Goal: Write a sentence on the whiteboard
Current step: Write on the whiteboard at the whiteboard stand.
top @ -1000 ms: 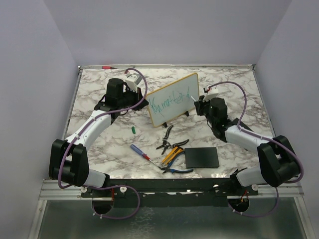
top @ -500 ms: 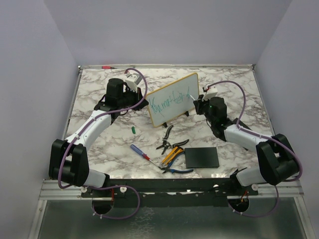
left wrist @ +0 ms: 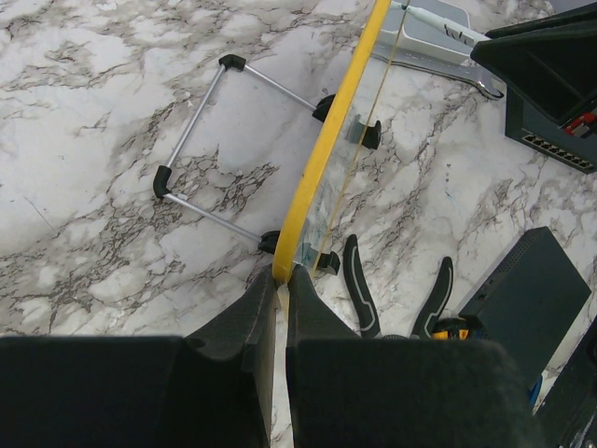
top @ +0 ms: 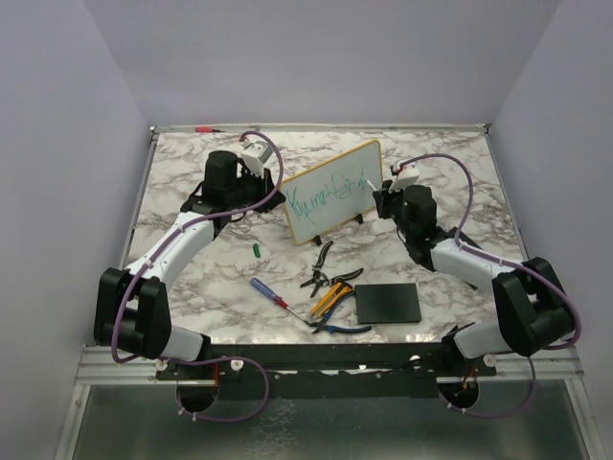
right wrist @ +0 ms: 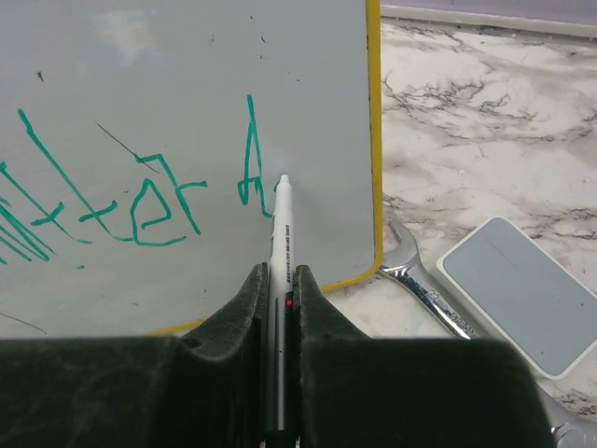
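Observation:
The whiteboard (top: 330, 192), white with a yellow frame, stands tilted on its wire feet mid-table. The sentence (top: 329, 199) runs across it in teal-green scrawl, and its last letters (right wrist: 149, 210) show in the right wrist view. My left gripper (top: 272, 189) (left wrist: 283, 275) is shut on the board's yellow frame (left wrist: 331, 149) at its left corner. My right gripper (top: 382, 197) (right wrist: 280, 277) is shut on a white marker (right wrist: 281, 233). The marker's tip rests on the white surface just right of the last green letter, near the board's right edge.
In front of the board lie pliers (top: 322, 256), more pliers and cutters (top: 333, 292), a red-and-blue screwdriver (top: 268, 291), a black pad (top: 387, 303) and a green cap (top: 257, 248). A wrench (right wrist: 438, 299) and a grey-blue block (right wrist: 518, 294) lie right of the board.
The right gripper with the marker has shifted only slightly at the board's right end. The left gripper and the board have not moved.

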Controlling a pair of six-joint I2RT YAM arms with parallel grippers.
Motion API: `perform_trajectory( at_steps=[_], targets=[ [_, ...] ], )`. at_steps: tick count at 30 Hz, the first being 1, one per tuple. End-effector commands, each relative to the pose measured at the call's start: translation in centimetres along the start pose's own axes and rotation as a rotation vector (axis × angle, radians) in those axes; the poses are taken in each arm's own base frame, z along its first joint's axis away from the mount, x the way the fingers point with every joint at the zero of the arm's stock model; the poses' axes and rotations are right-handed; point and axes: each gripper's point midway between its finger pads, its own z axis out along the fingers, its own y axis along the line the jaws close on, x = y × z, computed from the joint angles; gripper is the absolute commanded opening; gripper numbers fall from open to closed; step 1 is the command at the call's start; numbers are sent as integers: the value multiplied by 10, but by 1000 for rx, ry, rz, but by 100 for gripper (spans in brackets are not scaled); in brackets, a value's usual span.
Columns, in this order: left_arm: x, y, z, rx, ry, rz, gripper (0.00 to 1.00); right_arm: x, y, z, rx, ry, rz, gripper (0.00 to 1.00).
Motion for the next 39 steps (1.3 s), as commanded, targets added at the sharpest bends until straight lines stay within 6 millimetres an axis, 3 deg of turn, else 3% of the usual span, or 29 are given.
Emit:
perform_trajectory(
  at_steps=[1, 10, 25, 39],
  targets=[
    [-11, 0, -5, -22, -28, 36, 3, -16, 11, 4, -48, -48, -16, 1],
    [-11, 0, -5, -20, -27, 36, 3, -8, 18, 1, -96, -33, -33, 1],
    [-11, -1, -5, -20, -28, 37, 3, 17, 8, 1, -45, 40, -17, 1],
    [-11, 0, -6, -22, -29, 39, 3, 26, 4, 0, -20, 66, -15, 1]
  ],
)
